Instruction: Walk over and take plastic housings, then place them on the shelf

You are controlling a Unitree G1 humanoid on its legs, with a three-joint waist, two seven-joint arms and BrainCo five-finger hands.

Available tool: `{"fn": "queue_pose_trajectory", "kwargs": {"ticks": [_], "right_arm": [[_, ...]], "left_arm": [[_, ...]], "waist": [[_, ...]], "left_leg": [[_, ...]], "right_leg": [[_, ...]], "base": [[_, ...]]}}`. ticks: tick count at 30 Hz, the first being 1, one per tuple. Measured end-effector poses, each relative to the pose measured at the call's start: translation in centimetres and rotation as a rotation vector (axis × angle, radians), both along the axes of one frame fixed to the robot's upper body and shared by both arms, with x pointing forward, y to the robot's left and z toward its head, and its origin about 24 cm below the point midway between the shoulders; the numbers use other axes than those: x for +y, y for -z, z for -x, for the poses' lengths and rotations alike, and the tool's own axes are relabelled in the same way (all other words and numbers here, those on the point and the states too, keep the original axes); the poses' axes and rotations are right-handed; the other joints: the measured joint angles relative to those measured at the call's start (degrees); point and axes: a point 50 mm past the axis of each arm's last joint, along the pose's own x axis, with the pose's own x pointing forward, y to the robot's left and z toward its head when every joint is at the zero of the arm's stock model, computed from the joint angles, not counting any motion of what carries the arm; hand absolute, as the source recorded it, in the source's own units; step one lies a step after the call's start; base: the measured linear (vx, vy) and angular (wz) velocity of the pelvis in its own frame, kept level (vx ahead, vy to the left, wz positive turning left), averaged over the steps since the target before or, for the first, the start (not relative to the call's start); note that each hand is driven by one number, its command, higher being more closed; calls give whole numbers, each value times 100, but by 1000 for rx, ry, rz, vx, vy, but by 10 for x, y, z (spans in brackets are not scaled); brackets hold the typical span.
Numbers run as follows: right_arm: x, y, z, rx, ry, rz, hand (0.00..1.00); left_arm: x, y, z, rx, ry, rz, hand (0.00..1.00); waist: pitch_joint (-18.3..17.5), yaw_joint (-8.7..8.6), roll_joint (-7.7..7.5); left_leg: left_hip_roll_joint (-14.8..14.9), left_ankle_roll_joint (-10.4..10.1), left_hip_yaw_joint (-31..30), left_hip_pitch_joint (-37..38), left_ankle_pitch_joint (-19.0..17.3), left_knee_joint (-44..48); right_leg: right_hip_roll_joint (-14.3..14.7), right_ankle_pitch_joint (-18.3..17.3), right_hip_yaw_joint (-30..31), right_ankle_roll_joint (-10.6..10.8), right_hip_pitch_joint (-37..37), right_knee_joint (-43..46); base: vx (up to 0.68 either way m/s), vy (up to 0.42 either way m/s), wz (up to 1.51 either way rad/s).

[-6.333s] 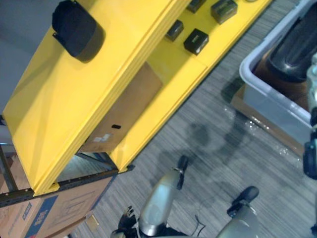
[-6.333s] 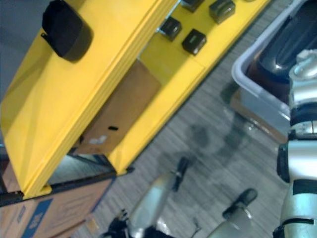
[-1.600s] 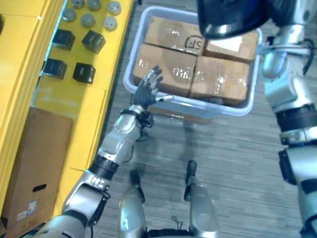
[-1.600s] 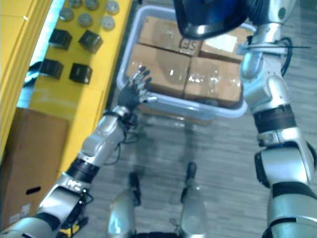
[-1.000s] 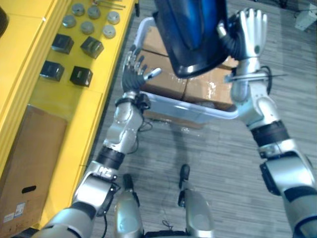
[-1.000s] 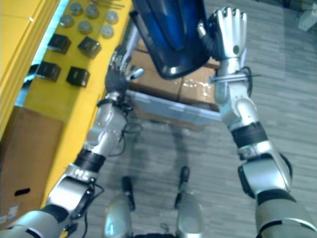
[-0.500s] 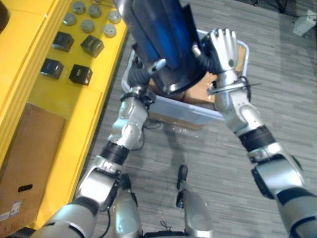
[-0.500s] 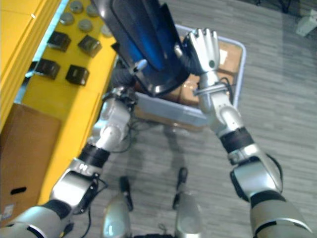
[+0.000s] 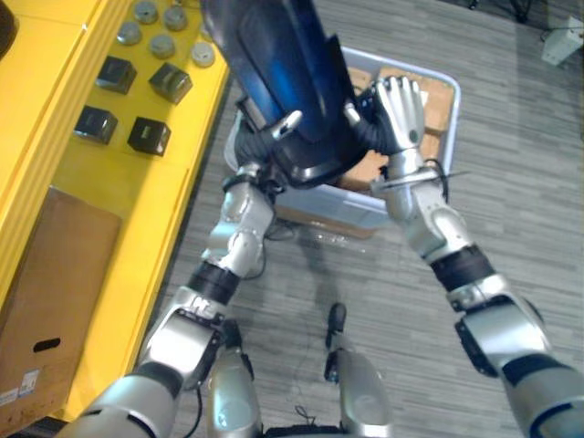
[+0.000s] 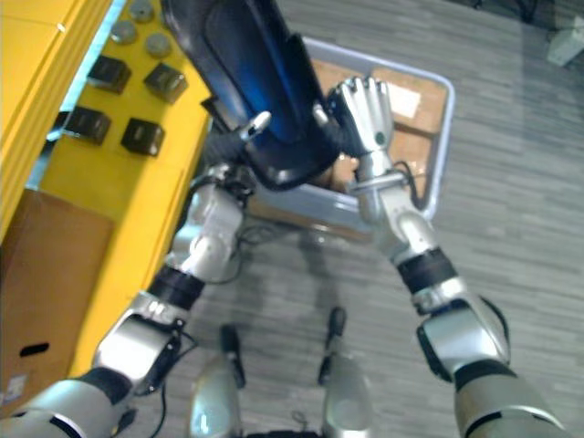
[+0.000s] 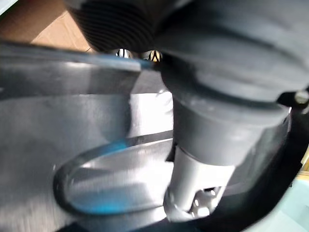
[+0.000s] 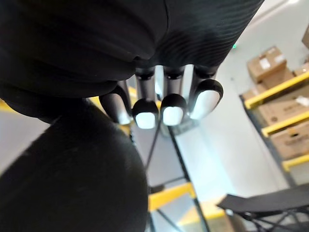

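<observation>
Two hands are holding a dark plastic housing (image 9: 274, 64) over a grey bin (image 9: 351, 199) of cardboard boxes (image 9: 431, 91), left hand (image 9: 286, 122) pinching, right hand (image 9: 399, 100) flat; yellow shelf (image 9: 109, 210) at left.

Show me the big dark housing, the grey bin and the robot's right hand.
plastic housing (image 9: 274, 73): left eye view, glossy blue-black face.
grey bin (image 9: 339, 199): left eye view, near wall.
right hand (image 9: 401, 102): left eye view, back of the hand.

A warehouse: yellow steel shelving (image 9: 151, 228), stacked cardboard cartons (image 12: 263, 63), a grey plastic tote (image 10: 383, 57).
</observation>
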Motion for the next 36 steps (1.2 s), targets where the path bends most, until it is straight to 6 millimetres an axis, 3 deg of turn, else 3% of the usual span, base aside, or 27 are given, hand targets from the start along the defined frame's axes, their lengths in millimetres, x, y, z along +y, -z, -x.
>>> {"fn": "queue_pose_trajectory", "kwargs": {"ticks": [8,9,18,22,25,29,31,36], "right_arm": [[4,27,9,59,-43,-55,100],[4,30,10,64,-43,-61,0],[6,70,32,193,-181,-164,0],[7,76,39,258,-281,-288,0],[13,67,50,253,-396,-387,0],[25,31,75,130,-621,-542,0],[10,4,85,24,-690,-651,0],[-32,-21,93,-70,-759,-883,0]], "left_arm": [[2,26,8,54,-8,30,100],[2,27,9,52,-9,21,100],[8,38,20,25,-75,-84,100],[9,28,24,-29,-161,-156,100],[11,24,29,-76,-275,-248,100],[18,23,37,-123,-462,-353,100],[21,28,40,-99,-548,-389,100],[51,48,45,-4,-769,-476,100]], "waist": [[-71,10,-14],[-80,11,-18],[-639,15,-105],[-778,24,-156],[-874,25,-161],[-1023,13,-144],[-1147,-24,-142],[-1365,-99,-119]], "left_leg": [[5,-1,-1,117,-2,-23],[5,-1,-2,130,-2,-24],[24,-22,21,413,3,-241],[22,-24,21,453,5,-246],[20,-40,28,514,14,-291],[15,-74,167,713,54,-468],[13,-75,203,782,55,-492],[-5,-78,411,1012,53,-618]], "right_leg": [[30,77,-20,3,215,-206],[30,78,-21,2,229,-206],[84,85,-50,6,499,-393],[81,85,-46,6,545,-406],[92,95,-44,4,621,-495],[100,94,4,6,642,-501],[103,92,27,8,677,-501],[99,79,196,29,713,-501]], "base": [[0,0,0],[0,0,0],[12,3,0],[0,0,0],[-26,10,0],[-1,0,-13],[21,15,-8],[14,13,-18]]}}
